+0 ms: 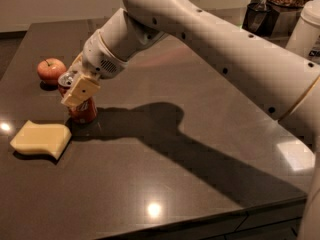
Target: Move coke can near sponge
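Gripper (78, 91), low over table (210, 149) btwn apple (51, 70) and sponge (40, 139), releases coke can (85, 111) at its upper body; can sits tilted, just beside sponge's right end, set down there.

I count one coke can (86, 112), one sponge (40, 140) and one apple (51, 70) on the single bench (200, 134). One arm (215, 46) carries one pincer (75, 90), opening around the can's upper part. Beyond the far right corner I see one white canister (306, 31) and one dark container (259, 19).
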Controlling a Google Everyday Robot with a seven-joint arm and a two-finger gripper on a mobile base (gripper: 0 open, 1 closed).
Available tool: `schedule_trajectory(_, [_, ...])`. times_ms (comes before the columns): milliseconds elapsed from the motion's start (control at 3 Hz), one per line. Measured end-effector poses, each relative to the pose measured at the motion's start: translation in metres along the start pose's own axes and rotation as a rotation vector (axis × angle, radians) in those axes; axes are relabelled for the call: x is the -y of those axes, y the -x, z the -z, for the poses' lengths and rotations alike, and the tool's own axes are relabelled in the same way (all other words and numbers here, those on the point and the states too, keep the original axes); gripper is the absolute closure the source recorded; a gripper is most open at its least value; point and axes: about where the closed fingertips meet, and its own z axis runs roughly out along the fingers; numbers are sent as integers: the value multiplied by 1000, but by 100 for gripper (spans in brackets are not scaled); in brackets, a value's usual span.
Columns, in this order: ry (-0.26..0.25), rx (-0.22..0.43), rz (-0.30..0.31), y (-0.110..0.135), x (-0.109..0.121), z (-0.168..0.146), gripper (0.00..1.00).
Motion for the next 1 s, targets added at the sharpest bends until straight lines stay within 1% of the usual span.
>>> schedule_trajectory(333, [11,6,7,-1,-2,-4,18])
schedule_trajectory(667, [16,7,9,0,-3,-6,0])
schedule_trajectory(1000, [16,7,9,0,-3,-6,0])
